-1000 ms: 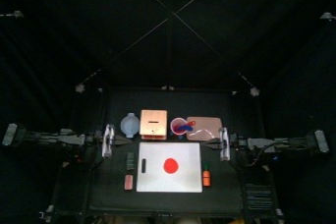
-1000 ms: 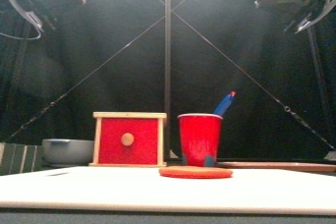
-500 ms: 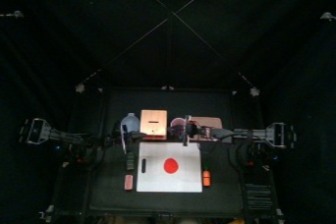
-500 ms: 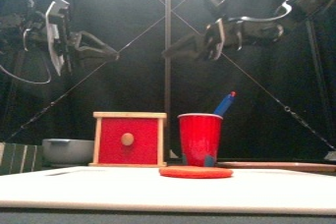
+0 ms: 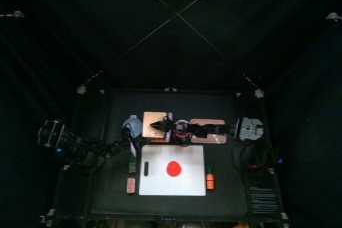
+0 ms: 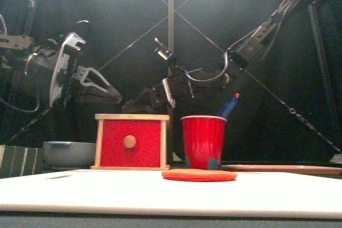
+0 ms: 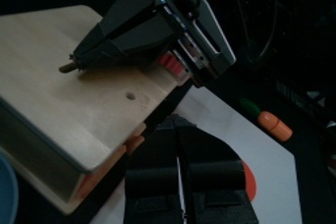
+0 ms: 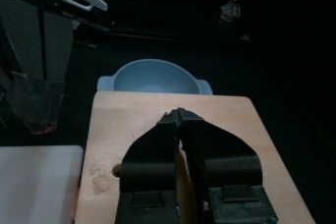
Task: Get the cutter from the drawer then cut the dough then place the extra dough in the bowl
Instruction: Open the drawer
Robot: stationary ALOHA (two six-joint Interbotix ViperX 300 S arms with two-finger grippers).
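Early stage. Wooden box [image 5: 151, 117] has its drawer [image 6: 132, 142] shut; cutter unseen, presumably inside. Right gripper [image 8: 178, 117] is over the box top, jaws together, empty. Left gripper [image 7: 178, 130] is left of the box, jaws probably together. Dough [image 5: 173, 166] lies uncut before the box, bowl [image 5: 132, 125] beside it.

Right arm [image 6: 274, 20] reaches past the middle and slopes down. The right gripper [image 8: 178, 120] is over the top of the wooden box [image 6: 131, 142], fingers [image 8: 155, 154] pressed together, empty, tips just above the lid. Left arm [image 5: 91, 152] is left of the box. The left gripper [image 7: 175, 135] is tilted, above the box's front left corner, fingers closed, also empty. The grippers are near each other, not touching.
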